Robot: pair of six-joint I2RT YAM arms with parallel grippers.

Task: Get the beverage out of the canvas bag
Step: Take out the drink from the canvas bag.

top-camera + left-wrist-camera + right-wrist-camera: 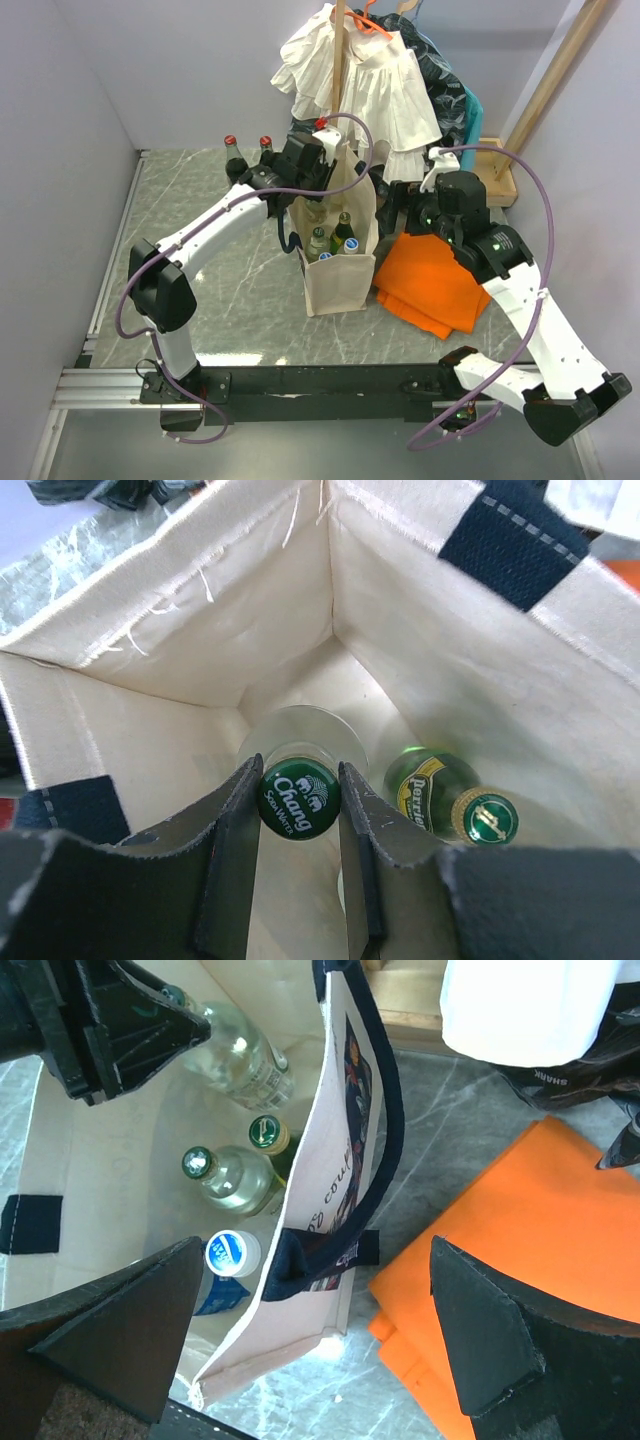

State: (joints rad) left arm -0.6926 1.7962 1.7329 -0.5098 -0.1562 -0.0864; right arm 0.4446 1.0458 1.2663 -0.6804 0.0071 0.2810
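My left pincer (298, 770) is down inside the bag (200, 590), clamped on the green cap of the Chang bottle (299, 800) with a finger against each side. I count five bottles in the bag: that one, a Perrier (440, 805) just beside it, one green-capped bottle (215, 1172) and two blue-capped bottles (228, 1255). My right pincer (310, 1335) hangs spread wide above the bag's right wall. One orange cloth (520, 1220) lies beside the bag, and two red-capped bottles (231, 152) stand behind it on the table (200, 190)
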